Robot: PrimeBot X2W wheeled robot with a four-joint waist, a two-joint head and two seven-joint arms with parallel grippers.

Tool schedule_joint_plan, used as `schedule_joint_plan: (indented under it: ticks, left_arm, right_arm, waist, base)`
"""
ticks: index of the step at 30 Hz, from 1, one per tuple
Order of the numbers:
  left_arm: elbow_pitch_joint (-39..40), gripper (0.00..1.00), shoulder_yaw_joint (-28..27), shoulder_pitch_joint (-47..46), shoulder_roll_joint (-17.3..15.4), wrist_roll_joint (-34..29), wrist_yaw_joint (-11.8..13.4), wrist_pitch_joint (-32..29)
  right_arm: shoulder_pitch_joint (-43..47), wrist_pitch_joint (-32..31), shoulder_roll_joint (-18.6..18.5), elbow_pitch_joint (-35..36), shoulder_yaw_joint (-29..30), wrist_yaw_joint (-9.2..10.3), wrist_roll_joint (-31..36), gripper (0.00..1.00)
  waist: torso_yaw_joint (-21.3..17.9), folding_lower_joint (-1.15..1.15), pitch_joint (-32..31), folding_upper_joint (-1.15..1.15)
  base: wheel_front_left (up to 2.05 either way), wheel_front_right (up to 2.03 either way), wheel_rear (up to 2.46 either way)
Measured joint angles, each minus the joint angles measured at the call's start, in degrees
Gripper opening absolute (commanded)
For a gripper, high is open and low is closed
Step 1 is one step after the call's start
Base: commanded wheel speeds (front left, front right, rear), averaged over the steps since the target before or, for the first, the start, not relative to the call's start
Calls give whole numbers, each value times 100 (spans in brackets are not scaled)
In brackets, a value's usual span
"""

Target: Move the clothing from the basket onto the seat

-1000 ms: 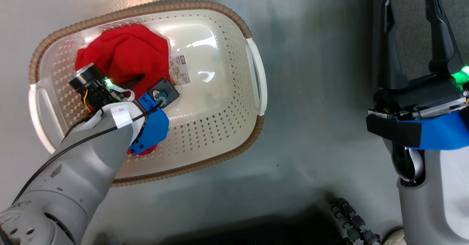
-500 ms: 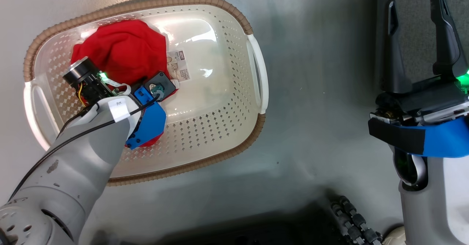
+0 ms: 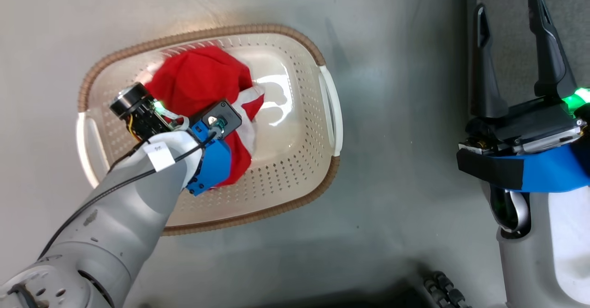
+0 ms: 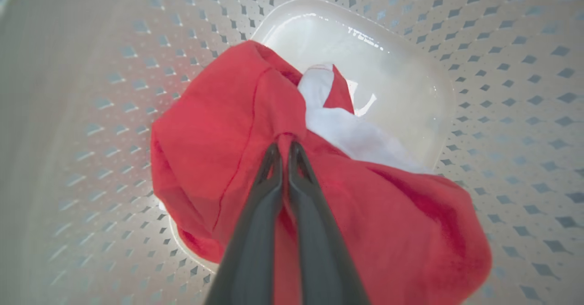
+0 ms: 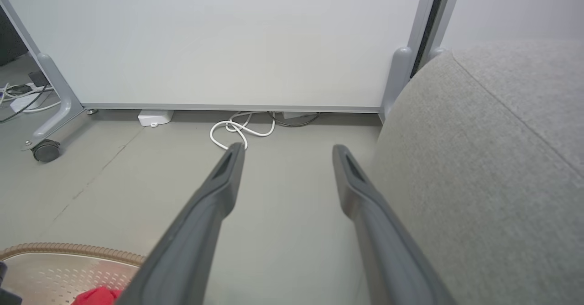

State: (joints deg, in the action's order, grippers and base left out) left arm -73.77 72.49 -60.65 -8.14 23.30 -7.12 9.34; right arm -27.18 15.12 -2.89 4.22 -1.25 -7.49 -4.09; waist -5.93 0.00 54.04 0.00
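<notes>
The left gripper (image 4: 284, 146) has its jaws clamped on the red clothing (image 4: 214, 122), which is now gathered up higher inside the basket (image 3: 295, 192), with white trim showing that was hidden a second ago. The right gripper (image 3: 507, 1) stays beside the seat (image 5: 492, 159), jaws apart.

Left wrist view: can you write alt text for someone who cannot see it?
The left pincer is shut on a fold of the red clothing, which sits bunched inside the cream perforated basket. White trim shows up and right of the grip.
</notes>
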Motion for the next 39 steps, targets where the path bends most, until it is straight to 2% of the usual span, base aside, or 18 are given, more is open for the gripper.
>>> schedule_joint_plan:
  ticks: [11, 18, 23, 28, 39]
  left_arm:
    - [60, 0, -98, 332, 207, 314, -32, 480]
    - [266, 0, -212, 595, 229, 502, -32, 554]
    - [790, 0, -499, 798, 156, 595, 12, 565]
    - [1343, 0, -869, 1061, -48, 592, 158, 565]
    - [2742, 0, -1836, 1558, -378, 219, 383, 565]
  right_arm:
    - [38, 0, 1, -322, -15, 0, -1, 100]
    - [202, 0, 2, -487, 36, 1, 1, 100]
    - [354, 0, 1, -609, 73, 0, 3, 100]
    - [528, 0, 2, -735, 87, 0, 2, 100]
    - [950, 0, 2, -957, 137, 1, -62, 100]
  waist:
    - [166, 0, -867, 0]
    - [264, -1, -1522, 0]
    - [372, -1, -1995, 0]
    - [482, -1, -2474, 0]
    - [627, -2, -3478, 0]
  base:
    - [0, 0, 0]
    - [0, 0, 0]
    - [0, 0, 0]
    - [0, 0, 0]
    - [0, 0, 0]
